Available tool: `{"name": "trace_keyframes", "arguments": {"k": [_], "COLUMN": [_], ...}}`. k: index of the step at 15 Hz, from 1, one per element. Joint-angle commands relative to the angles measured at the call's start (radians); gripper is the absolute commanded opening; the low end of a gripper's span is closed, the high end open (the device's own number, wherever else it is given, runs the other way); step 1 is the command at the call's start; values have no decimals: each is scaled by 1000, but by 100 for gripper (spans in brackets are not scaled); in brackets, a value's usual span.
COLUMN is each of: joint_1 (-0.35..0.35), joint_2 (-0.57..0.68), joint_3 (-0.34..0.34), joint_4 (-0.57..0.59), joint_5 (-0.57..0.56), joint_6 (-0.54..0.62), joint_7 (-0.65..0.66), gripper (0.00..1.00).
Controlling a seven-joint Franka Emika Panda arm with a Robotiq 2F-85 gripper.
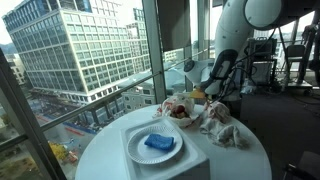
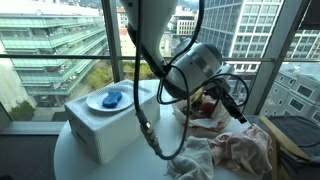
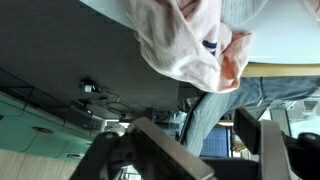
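In the wrist view, which stands upside down, my gripper (image 3: 205,138) is open; its two dark fingers (image 3: 165,152) stand apart with nothing between them. A crumpled pink and white cloth (image 3: 190,40) lies on the table edge beyond the fingers. In both exterior views the gripper (image 1: 204,90) (image 2: 236,106) hangs low over the far side of the round white table (image 1: 245,160), beside a bowl (image 1: 180,110) with red contents and just above the cloth (image 1: 220,128) (image 2: 235,150). Whether a finger touches the cloth cannot be told.
A white box (image 1: 170,162) (image 2: 100,128) on the table carries a white plate (image 1: 140,152) (image 2: 97,102) with a blue object (image 1: 160,143) (image 2: 113,98). Tall windows (image 1: 90,50) run close beside the table. Black cables (image 2: 150,130) hang off the arm.
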Motion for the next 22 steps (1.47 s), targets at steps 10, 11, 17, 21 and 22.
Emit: {"name": "trace_keyframes", "arguments": {"k": [10,11,17,21,22], "joint_1": [-226,-260,-590,-442,-406], "joint_2": [-351,-352,-318,-356,-331], "joint_3": [391,428,776,621,571], "joint_4": [-397,-416,-457,-394,-422], "joint_5": [283,337,591,780,804], "joint_6": [249,261,119,-203,-83], "joint_7": [-576,-659,-1104,-1340,-1325], "gripper": [100,100,100,100,100]}}
